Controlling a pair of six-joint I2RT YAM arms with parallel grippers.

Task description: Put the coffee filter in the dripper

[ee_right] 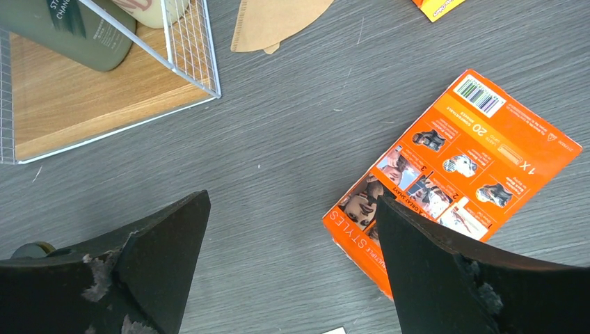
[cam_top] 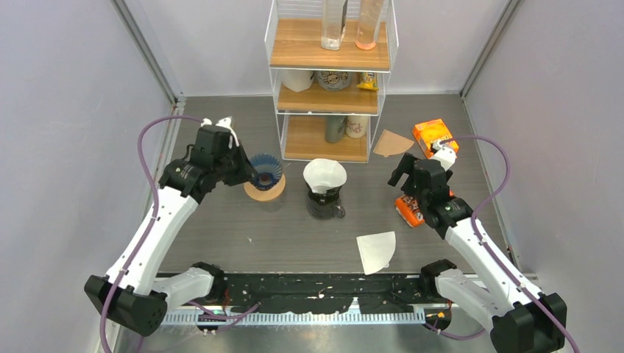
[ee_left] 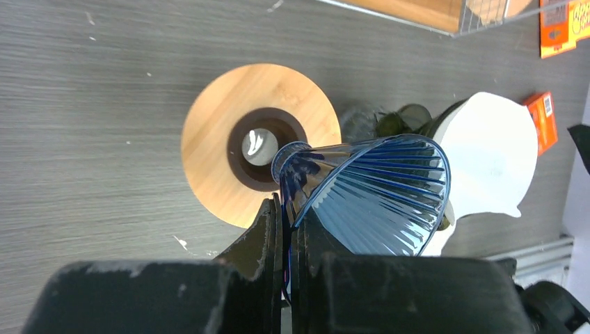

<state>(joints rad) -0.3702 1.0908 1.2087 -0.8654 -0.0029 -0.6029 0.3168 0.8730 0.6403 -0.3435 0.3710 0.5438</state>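
We saw the left gripper (ee_left: 286, 209) pinching the blue dripper (ee_left: 376, 191). The right gripper (ee_right: 291, 205) gaped wide near an orange box (ee_right: 463, 174).

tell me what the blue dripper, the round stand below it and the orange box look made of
Blue dripper: translucent, glossy and ribbed, so glass or clear plastic; cannot tell which.
Round stand: light wood or bamboo, matt, with visible grain and a dark inner ring.
Orange box: likely printed cardboard, slightly glossy, with photos and a barcode on its face.
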